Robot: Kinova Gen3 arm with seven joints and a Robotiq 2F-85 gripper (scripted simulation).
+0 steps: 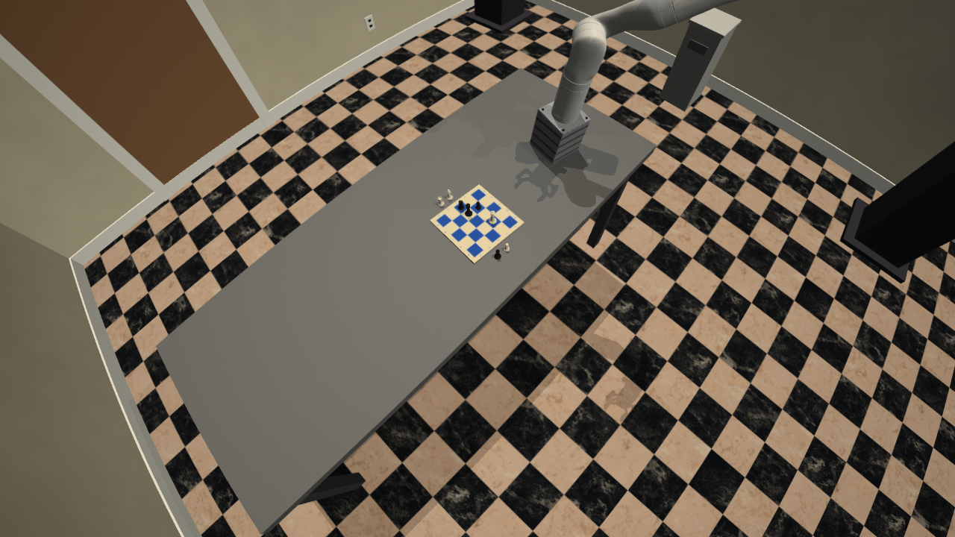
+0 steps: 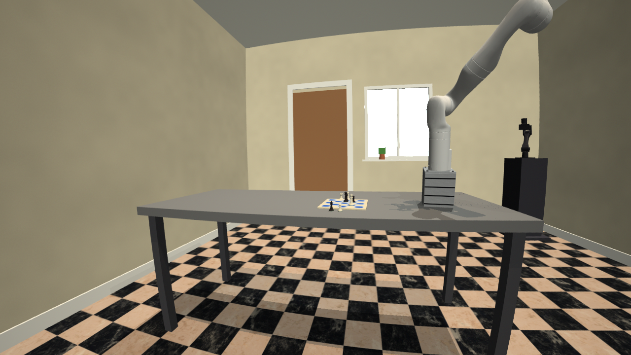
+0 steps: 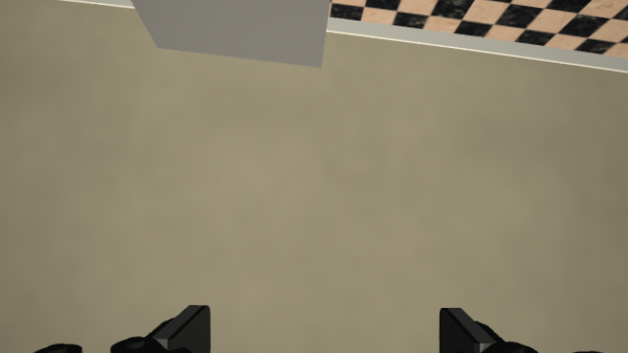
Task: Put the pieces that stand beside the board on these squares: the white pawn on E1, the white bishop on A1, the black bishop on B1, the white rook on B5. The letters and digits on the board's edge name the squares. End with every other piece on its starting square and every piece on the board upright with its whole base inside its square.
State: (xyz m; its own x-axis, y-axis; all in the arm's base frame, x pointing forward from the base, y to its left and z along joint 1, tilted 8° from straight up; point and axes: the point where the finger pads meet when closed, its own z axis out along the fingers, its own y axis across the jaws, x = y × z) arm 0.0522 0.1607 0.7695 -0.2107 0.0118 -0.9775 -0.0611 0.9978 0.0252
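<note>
The blue-and-cream chessboard [image 1: 476, 224] lies on the grey table near the arm's base; it also shows in the exterior view [image 2: 343, 203]. Two white pieces [image 1: 445, 198] stand beside its far left edge. The black bishop [image 1: 497, 254] and a small white piece [image 1: 506, 249] stand beside its near right edge. Three black pieces [image 1: 468, 208] and one white piece [image 1: 492, 217] stand on the board. The pieces are too small to name for sure. My gripper [image 3: 323, 332] shows only in the wrist view, open and empty, facing a beige wall far from the board. The arm [image 1: 580, 60] rises out of the top and exterior views.
The arm's base block [image 1: 559, 133] stands on the table's far end. A grey pedestal [image 1: 700, 57] stands behind it on the floor. A black pedestal [image 2: 525, 185] with a stand on top is at the right. The wrist view shows a grey box [image 3: 235, 29] and the skirting.
</note>
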